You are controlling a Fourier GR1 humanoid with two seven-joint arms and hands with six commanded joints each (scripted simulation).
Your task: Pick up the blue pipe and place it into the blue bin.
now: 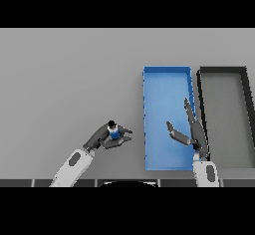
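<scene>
I see a flat grey table (64, 79). My left hand (107, 137) curls around the short blue pipe (114, 132). Right of it, my right hand (191, 132) spreads open over the rectangular blue bin (167, 74), beside a dark bin (224, 69).

No text, label, number or sign can be read anywhere here.

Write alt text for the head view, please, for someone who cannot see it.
The left hand grips a small blue pipe above the grey table, left of a rectangular blue bin. The open right hand hovers over that bin, beside a black bin.
</scene>
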